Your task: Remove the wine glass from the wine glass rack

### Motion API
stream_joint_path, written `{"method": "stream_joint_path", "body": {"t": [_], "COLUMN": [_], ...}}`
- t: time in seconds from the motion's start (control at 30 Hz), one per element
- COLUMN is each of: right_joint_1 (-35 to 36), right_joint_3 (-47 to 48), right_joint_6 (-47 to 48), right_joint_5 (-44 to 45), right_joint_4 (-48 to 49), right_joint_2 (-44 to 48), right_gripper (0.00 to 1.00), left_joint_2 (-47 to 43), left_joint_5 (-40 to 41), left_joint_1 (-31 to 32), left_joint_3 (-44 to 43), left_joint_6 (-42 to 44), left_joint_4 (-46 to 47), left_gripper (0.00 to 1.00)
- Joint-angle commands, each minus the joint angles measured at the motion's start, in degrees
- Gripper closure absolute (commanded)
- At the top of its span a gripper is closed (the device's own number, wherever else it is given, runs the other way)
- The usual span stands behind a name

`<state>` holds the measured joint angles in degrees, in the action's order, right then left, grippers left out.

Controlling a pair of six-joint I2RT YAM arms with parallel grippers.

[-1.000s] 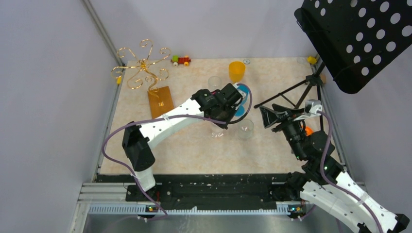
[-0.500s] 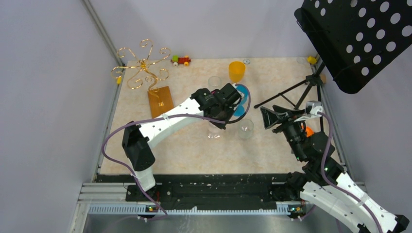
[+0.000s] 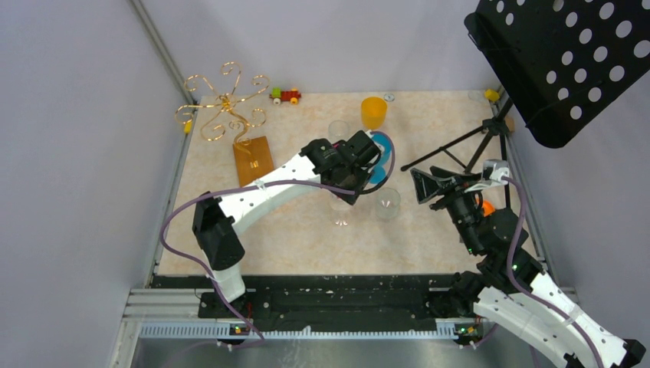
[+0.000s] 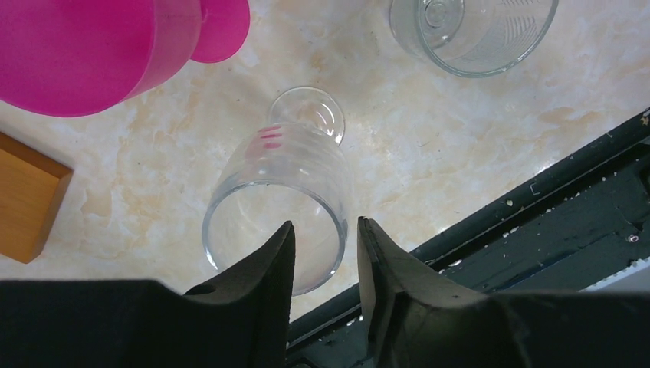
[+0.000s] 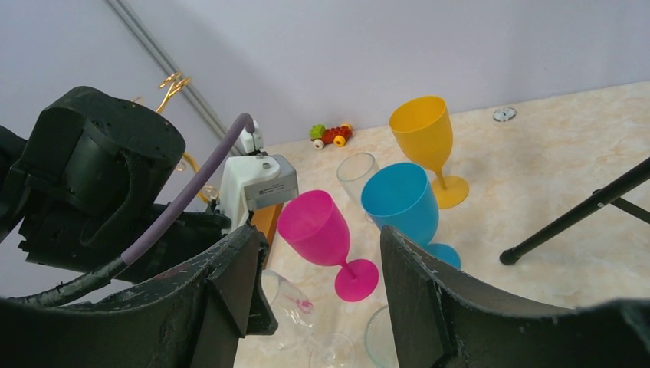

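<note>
Though barely open, left claw astride wine glass rim; right claw wide, empty.

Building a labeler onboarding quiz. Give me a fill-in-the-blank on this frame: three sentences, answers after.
1. The left gripper has its fingers on either side of the rim of a ___ wine glass.
2. The wine glass rack has a brown wooden base and ___-coloured wire arms.
3. The right gripper stands ___, with nothing held in it.

Missing words: clear; gold; open
</note>
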<state>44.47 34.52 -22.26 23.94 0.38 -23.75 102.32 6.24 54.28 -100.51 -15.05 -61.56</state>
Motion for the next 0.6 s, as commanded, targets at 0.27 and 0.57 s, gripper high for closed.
{"method": "stream_joint_path", "body": {"t": [0.27, 0.57], "right_joint_1": [0.27, 0.33], "right_joint_3": [3.73, 10.76], "right_joint_6": [-0.14, 6.5], "right_joint_5": [3.62, 12.11], "right_joint_4": [-3.79, -12.82], "right_joint_2": [1.03, 0.98], "right_gripper": [0.34, 0.31], "left_joint_2": [-12.85, -28.04], "left_joint_5": [8.85, 16.41], "left_joint_1": [-0.05, -0.05], "left_joint_3": [-0.81, 4.93], "left_joint_6": [0.54, 0.2], "left_joint_4": [2.01, 10.04], "left_gripper": [0.12, 0.08]}}
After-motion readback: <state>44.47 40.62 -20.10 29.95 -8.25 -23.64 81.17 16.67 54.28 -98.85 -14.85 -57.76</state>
